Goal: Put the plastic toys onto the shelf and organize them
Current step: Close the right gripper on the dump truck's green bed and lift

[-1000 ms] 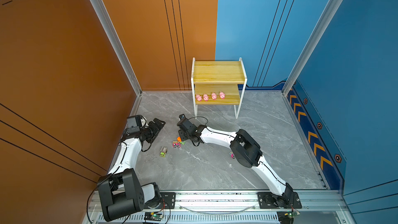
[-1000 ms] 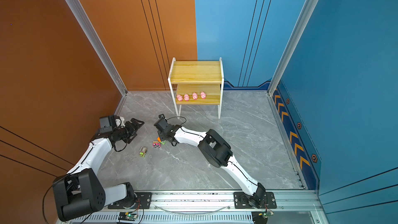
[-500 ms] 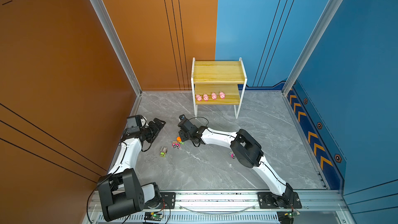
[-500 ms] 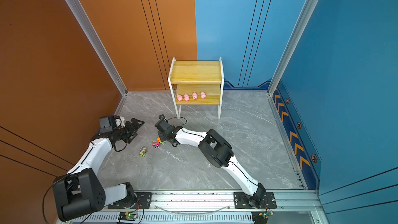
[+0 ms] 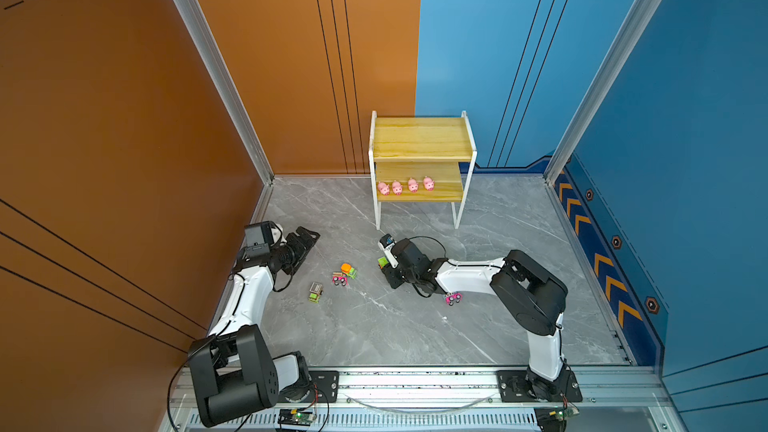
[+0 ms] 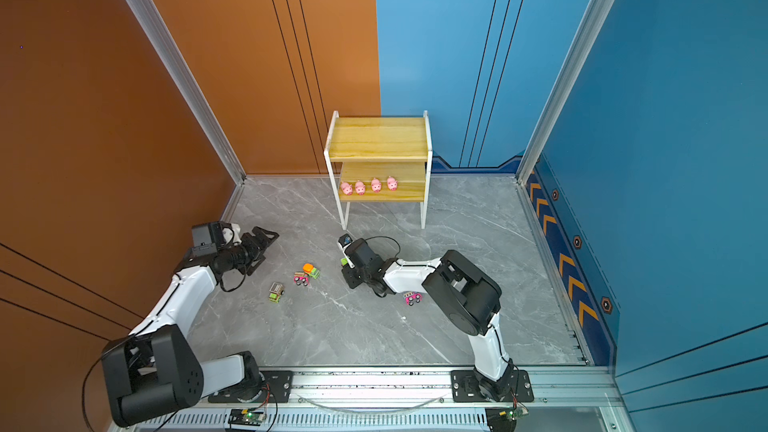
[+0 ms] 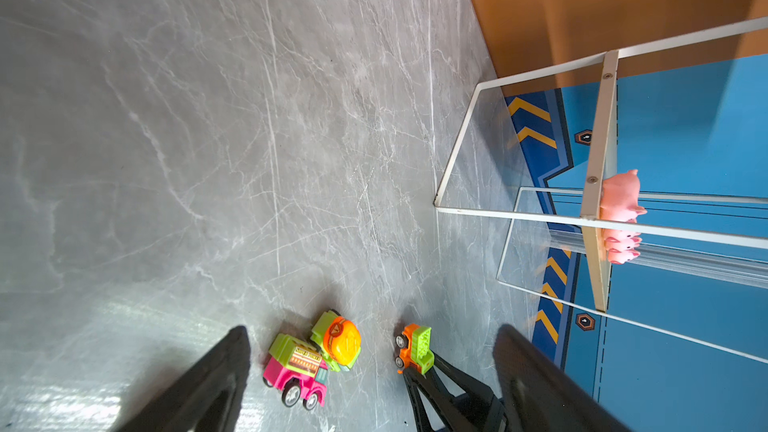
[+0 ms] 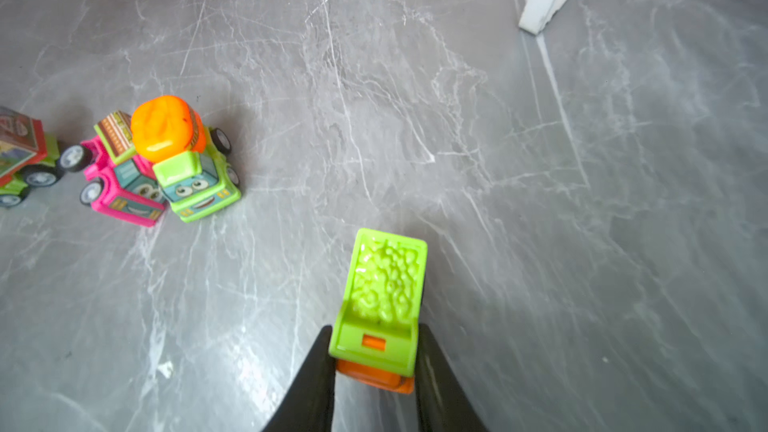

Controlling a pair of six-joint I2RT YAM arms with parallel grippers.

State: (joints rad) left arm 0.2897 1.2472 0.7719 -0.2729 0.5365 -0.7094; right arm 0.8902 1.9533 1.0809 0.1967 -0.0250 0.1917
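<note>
gripping dump truck [image 8: 384, 292] by its sides in clenched right end effector [image 8: 374, 338] | long axis runs straight out from jaws | shelf [image 5: 436, 196] near, beyond truck, nearer right arm | left end effector [image 5: 306, 238] released

**Colour and Pattern Reference**

Shelf [image 5: 419, 143]: yellowish boards with streaked wood grain; white frame.
Pigs [image 5: 412, 185], on the shelf's lower board: pink.
Floor [image 5: 374, 334], under the shelf: grey marble pattern with white veins.
Dump truck [image 8: 386, 284], in front of the shelf: lime-green pebbled bed, orange chassis.
Mixer truck [image 8: 187, 168]: lime-green cab, orange drum, blue face panel.
Box truck [image 8: 120, 195]: magenta body, striped box.
Orange wall [image 5: 291, 76] and blue wall [image 5: 478, 56], behind the shelf: thin black lines.
</note>
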